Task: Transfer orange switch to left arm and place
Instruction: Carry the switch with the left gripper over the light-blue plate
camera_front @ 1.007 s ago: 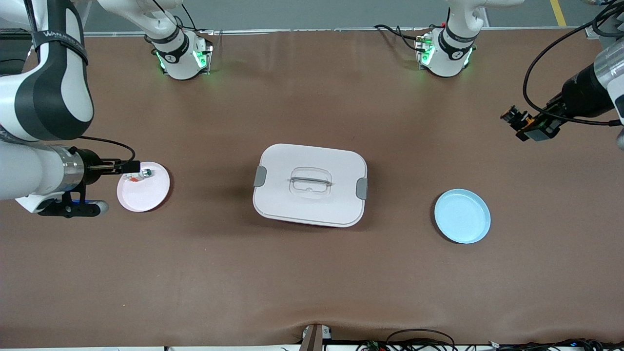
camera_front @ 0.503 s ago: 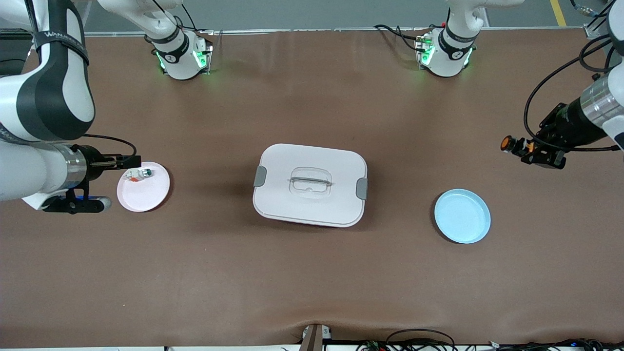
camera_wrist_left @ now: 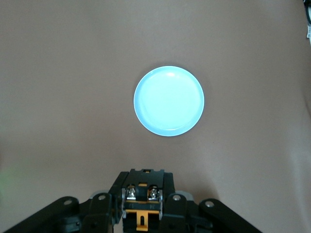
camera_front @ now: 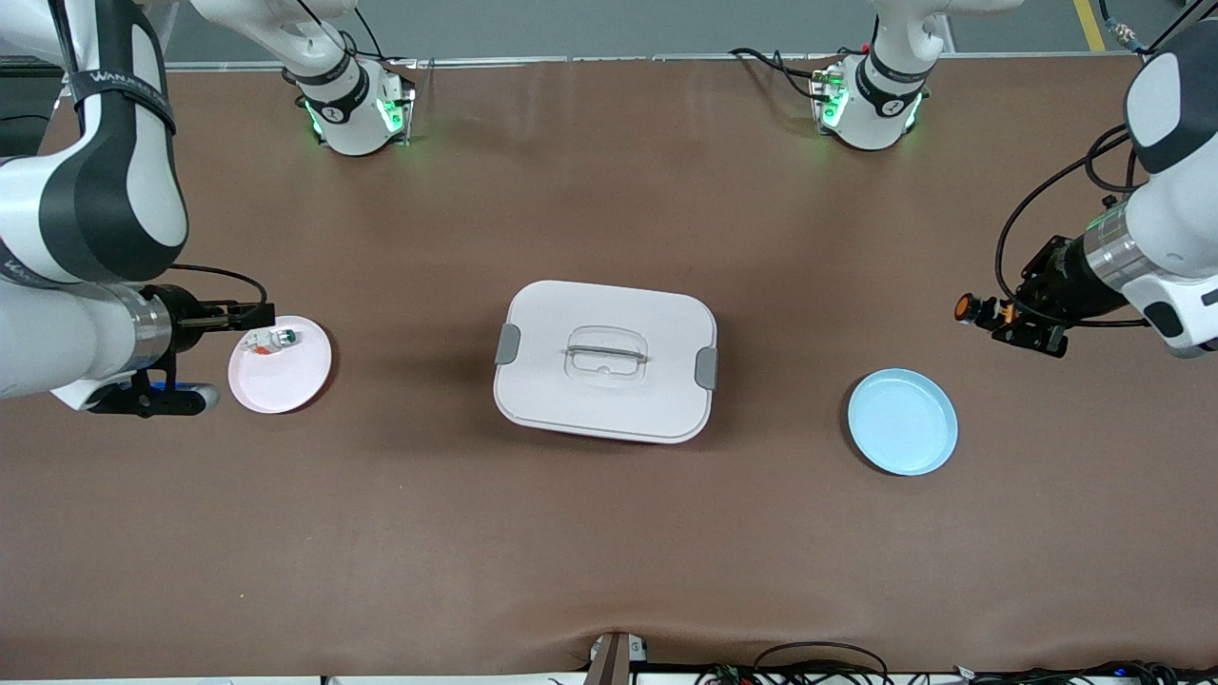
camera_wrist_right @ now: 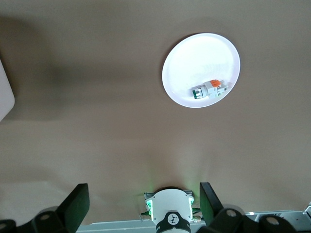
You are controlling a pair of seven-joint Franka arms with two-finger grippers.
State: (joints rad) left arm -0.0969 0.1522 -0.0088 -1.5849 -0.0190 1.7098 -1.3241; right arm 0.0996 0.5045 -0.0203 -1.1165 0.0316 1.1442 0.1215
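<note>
The orange switch [camera_front: 980,311], a small black part with an orange band and a round orange end, is held in my left gripper [camera_front: 997,315], which is shut on it over bare table beside the blue plate [camera_front: 902,421]. In the left wrist view the switch [camera_wrist_left: 143,187] sits between the fingers with the blue plate [camera_wrist_left: 169,101] below. My right gripper [camera_front: 265,319] is open at the edge of the pink plate [camera_front: 285,381], nothing between its fingers [camera_wrist_right: 77,204]. The white box [camera_front: 605,362] stands mid-table between the two plates.
A small white-and-green part with an orange tip [camera_front: 271,341] lies on the pink plate [camera_wrist_right: 194,58]. The arm bases [camera_front: 352,109] stand along the table edge farthest from the front camera. A corner of the box [camera_wrist_right: 5,92] shows in the right wrist view.
My left arm has carried the switch down and toward the box, closer to the blue plate. My right gripper has drawn back slightly from over the pink plate and stays open.
</note>
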